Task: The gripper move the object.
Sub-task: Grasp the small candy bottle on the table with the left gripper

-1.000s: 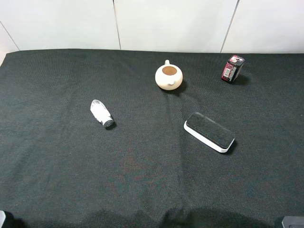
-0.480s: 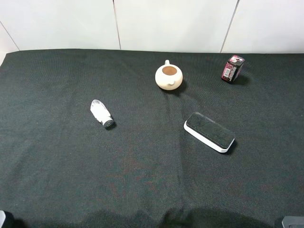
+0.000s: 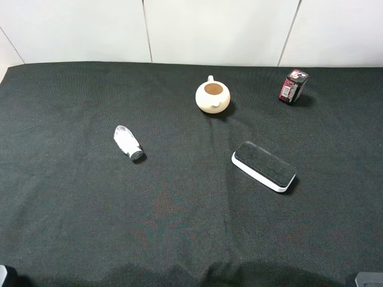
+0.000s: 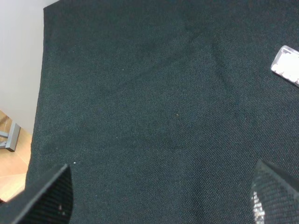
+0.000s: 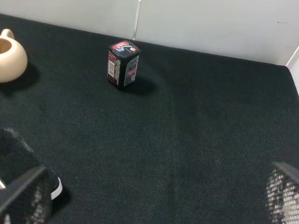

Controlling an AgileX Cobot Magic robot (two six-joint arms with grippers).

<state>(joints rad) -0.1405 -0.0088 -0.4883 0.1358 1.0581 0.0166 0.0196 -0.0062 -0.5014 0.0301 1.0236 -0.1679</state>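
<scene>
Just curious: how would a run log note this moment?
bottle: on its side, untouched | left gripper: open | right gripper: open

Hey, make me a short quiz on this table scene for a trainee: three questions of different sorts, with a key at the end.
1. True or false: the white shaker bottle stands upright on the black cloth.
2. Which thing lies on the left arm's side of the table in the high view? A) dark red box B) white shaker bottle C) black block with a white base
3. Fill in: the left gripper and the right gripper are both ____ and hold nothing.

Key: 1 false, it lies on its side; 2 B; 3 open.
</scene>
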